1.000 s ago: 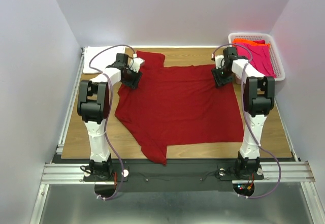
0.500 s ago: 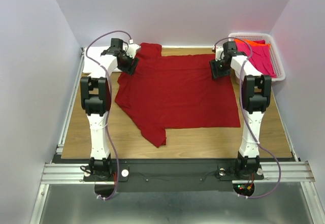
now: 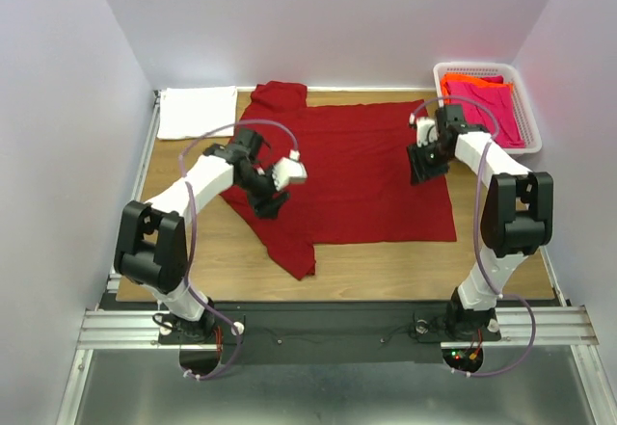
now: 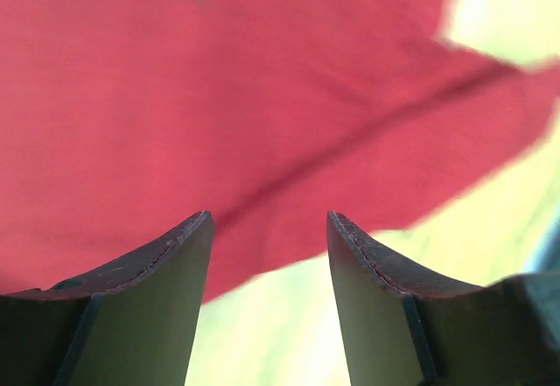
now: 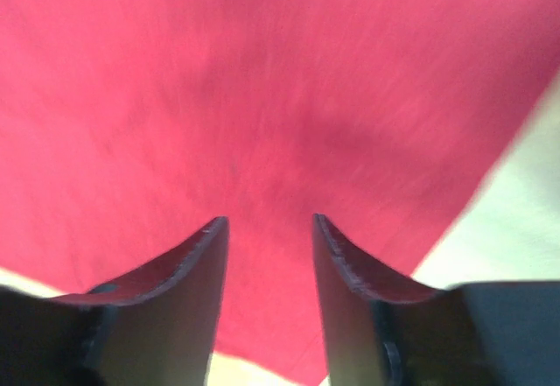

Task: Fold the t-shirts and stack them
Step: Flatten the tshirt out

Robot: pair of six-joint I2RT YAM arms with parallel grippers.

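Both pairs of fingers are standing apart, holding nothing. The left gripper is hanging over the dark red t-shirt near its left edge, and the right gripper over its right side. The shirt is lying spread mid-bench, reaching the far edge. A white t-shirt is occupying the far-left corner, and a lattice basket holding a pink t-shirt the far-right.

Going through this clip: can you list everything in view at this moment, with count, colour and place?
dark red t-shirt: one, dark red, spread flat across the middle of the table
white t-shirt: one, white, lying flat at the far left corner
pink t-shirt: one, bright pink, in the basket
orange t-shirt: one, orange, in the basket, mostly under the pink one
basket: one, white lattice, far right corner
table: one, wood
left arm: one, white and black, reaching over the red shirt's left side
right arm: one, white and black, over the shirt's right side
left tool: one, open, above the shirt's edge
right tool: one, open, above red cloth
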